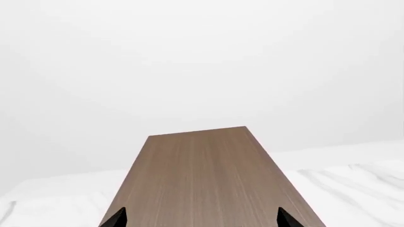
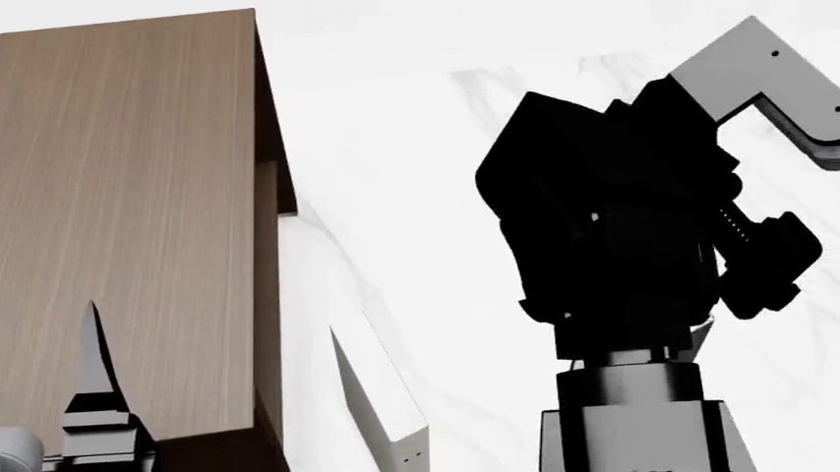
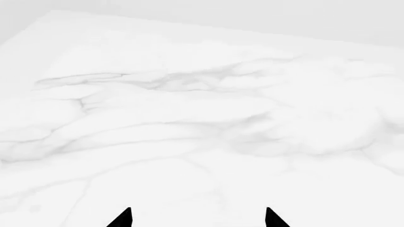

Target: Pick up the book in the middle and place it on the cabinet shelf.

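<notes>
The wood-grain cabinet (image 2: 132, 197) stands at the left of the head view, its flat lighter top facing me. The left wrist view shows that top (image 1: 208, 179) right under my left gripper (image 1: 202, 220), which is open and empty. One of its fingers (image 2: 93, 359) shows over the cabinet top in the head view. My right gripper (image 3: 197, 218) is open and empty over the bare white marble table (image 3: 202, 118). The dark grey book shows in no view.
My black right arm (image 2: 617, 226) fills the middle right of the head view and hides the table behind it. A whitish book with small spine dots (image 2: 381, 398) sits on the marble table (image 2: 393, 118) just right of the cabinet's dark side.
</notes>
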`<state>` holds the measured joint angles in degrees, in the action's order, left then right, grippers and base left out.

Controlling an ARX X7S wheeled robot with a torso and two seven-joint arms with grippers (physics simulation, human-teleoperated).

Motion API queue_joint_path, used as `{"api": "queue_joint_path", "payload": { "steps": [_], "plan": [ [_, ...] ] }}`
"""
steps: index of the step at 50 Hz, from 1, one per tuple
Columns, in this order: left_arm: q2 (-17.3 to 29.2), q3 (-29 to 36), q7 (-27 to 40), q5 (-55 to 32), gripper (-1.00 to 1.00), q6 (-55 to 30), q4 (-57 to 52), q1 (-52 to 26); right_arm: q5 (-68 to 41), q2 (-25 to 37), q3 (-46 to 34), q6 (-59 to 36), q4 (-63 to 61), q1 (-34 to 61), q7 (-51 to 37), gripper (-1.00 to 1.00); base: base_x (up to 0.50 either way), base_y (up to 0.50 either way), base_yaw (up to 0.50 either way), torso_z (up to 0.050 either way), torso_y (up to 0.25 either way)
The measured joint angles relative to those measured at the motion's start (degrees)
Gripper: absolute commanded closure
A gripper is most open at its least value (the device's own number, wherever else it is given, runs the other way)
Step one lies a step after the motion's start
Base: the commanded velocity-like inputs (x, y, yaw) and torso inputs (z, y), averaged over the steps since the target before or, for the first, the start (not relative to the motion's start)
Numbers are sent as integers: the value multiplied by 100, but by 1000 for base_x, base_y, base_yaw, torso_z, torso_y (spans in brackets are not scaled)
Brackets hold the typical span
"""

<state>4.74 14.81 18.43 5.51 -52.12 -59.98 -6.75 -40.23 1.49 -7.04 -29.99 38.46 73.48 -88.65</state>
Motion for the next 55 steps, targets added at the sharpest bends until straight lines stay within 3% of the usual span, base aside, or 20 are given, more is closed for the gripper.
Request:
{"api": "queue_joint_path", "payload": {
  "steps": [19, 55],
  "plan": [
    [50, 12, 78, -96, -100, 48, 11, 8, -470, -44, 210, 191, 287, -242, -135, -100, 0, 0, 0, 0, 0],
    [191, -158, 254, -428, -100, 116, 27, 36, -1876, 12, -635, 1183, 645, -573, -17, -100, 0, 0, 0, 0, 0]
  ]
}}
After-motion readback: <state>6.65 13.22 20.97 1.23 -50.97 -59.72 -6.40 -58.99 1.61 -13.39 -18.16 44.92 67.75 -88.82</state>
